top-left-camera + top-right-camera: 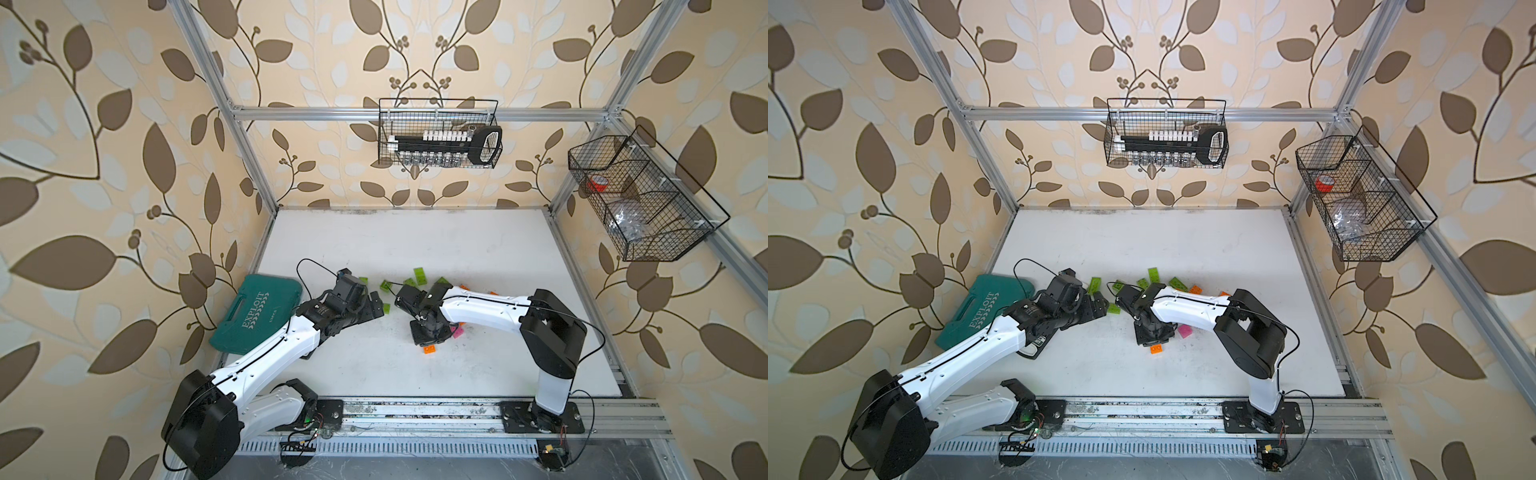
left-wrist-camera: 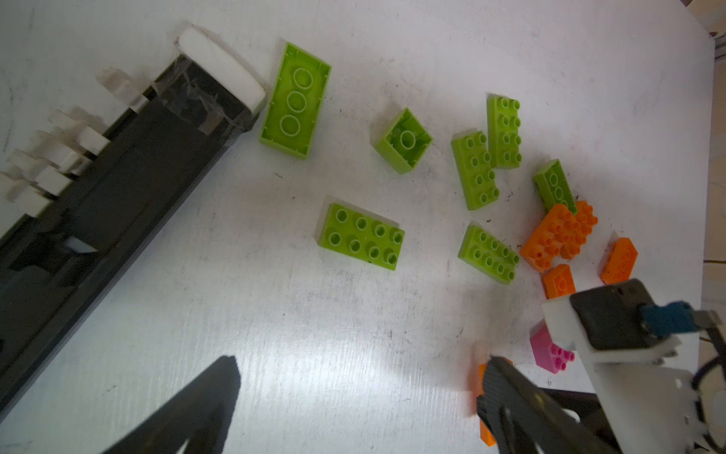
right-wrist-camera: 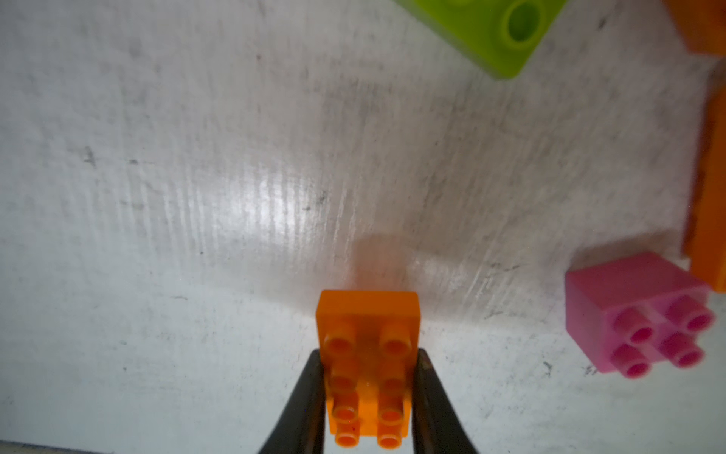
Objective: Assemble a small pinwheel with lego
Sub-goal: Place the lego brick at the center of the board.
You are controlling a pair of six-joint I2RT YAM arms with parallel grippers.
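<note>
On the desk point(image 3: 196, 157), we see the right hand point(image 3: 369, 353) grasping one orange brick point(image 3: 369, 314), while the left hand point(image 2: 361, 363) is released.

Top views overlook whole table point(image 1: 415, 249); wrist cameras close.

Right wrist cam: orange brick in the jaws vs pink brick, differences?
Orange brick is oblong with eight studs; pink brick is square with four. Orange brick is clamped in the right gripper; pink brick lies loose on the table, untouched. Both are studded plastic bricks.
</note>
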